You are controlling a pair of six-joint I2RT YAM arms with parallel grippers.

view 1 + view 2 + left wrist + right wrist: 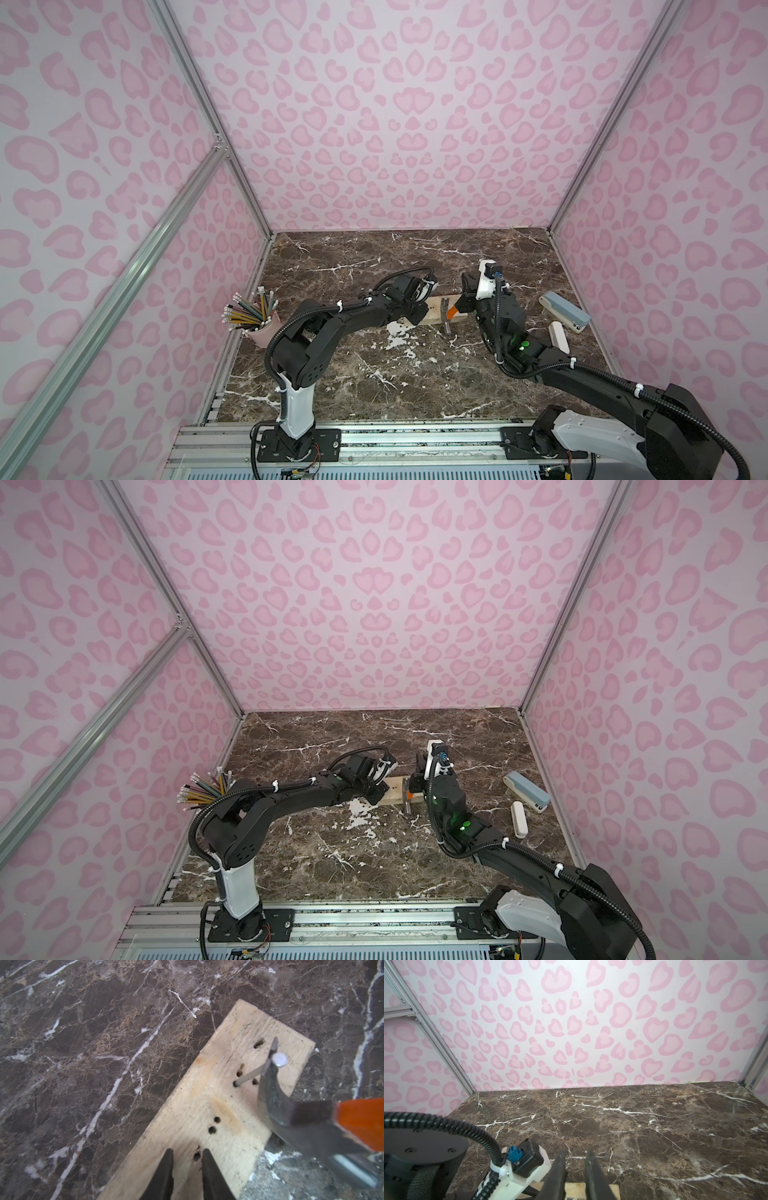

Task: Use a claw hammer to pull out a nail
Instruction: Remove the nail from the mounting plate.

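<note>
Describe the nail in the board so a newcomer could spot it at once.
Find the pale wooden board lying near the middle of the brown marble table. Among several empty holes in it, a single silver nail leans out of the wood. It alone has a flat round head, and the claw hammer has its fork hooked around the shaft just under that head.

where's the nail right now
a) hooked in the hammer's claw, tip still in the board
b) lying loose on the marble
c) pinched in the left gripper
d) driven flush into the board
a: in the left wrist view the nail leans out of a hole in the wooden board, its head caught in the fork of the claw hammer.
</note>
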